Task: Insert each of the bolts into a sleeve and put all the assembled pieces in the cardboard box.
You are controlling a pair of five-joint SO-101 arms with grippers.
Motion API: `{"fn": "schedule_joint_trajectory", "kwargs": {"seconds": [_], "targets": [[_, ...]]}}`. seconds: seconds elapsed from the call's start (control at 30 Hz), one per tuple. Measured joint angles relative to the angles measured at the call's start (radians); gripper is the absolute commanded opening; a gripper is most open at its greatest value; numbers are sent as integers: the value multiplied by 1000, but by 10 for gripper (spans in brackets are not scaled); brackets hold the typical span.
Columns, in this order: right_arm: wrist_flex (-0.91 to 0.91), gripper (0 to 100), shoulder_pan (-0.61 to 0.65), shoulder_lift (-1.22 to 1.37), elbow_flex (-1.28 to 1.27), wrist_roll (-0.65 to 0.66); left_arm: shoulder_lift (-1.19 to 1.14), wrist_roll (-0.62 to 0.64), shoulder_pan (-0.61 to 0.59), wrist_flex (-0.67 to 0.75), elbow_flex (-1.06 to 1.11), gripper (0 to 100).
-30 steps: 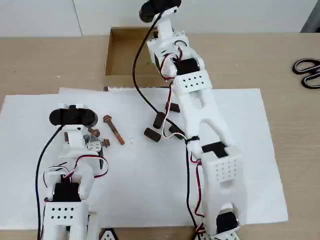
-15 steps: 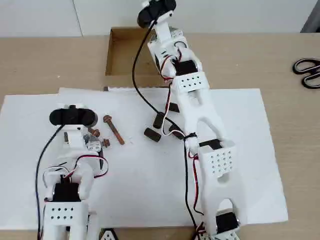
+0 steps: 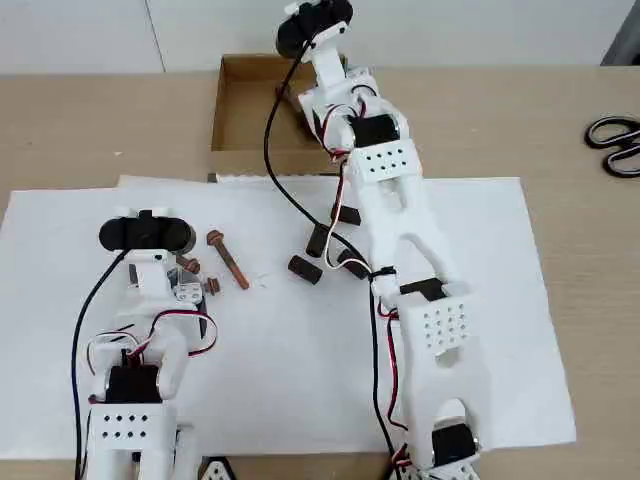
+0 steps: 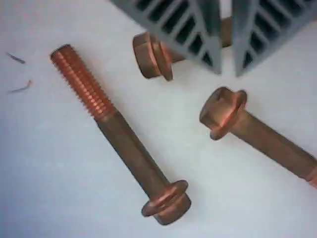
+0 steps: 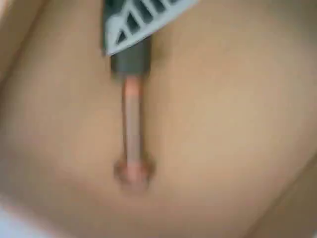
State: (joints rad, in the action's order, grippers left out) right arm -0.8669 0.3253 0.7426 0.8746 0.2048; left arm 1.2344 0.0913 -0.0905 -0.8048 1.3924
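My right gripper (image 3: 292, 96) is inside the cardboard box (image 3: 226, 110), shut on a dark sleeve (image 5: 130, 63) with a copper bolt (image 5: 132, 124) through it. The bolt's head hangs just over the box floor (image 5: 228, 124). My left gripper (image 4: 227, 69) hovers low over the white paper, its grey fingers (image 4: 183, 29) almost together and holding nothing. Three loose copper bolts lie there: a long one (image 4: 126, 144), one partly under the fingers (image 4: 151, 54), one beside them (image 4: 247, 124). In the high view the left gripper (image 3: 188, 290) sits by these bolts (image 3: 228, 258).
Several dark sleeves (image 3: 305, 269) lie on the paper (image 3: 300, 390) beside the right arm's forearm. Scissors (image 3: 615, 140) rest at the table's far right edge. A black cable runs from the right wrist down across the paper.
The right arm has dipped and come slightly back and left over the box, carrying the sleeved bolt deeper inside. The left arm and the loose bolts have not moved.
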Motion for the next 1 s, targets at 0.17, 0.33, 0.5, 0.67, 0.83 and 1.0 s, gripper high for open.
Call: {"fn": "schedule_joint_trajectory", "kwargs": {"seconds": [0.17, 0.33, 0.5, 0.67, 0.83, 1.0], "targets": [[-298, 191, 0, -112, 6, 0, 0, 0, 0, 0, 0, 6], [-531, 191, 0, -192, 6, 0, 0, 0, 0, 0, 0, 6], [-724, 191, 0, -222, 6, 0, 0, 0, 0, 0, 0, 6], [-807, 191, -8, -224, 6, 0, 0, 0, 0, 0, 0, 7], [-812, 191, -9, -230, -86, 14, 0, 0, 0, 0, 0, 7], [-819, 191, 2, -307, -287, 35, 0, 0, 0, 0, 0, 7]]}}
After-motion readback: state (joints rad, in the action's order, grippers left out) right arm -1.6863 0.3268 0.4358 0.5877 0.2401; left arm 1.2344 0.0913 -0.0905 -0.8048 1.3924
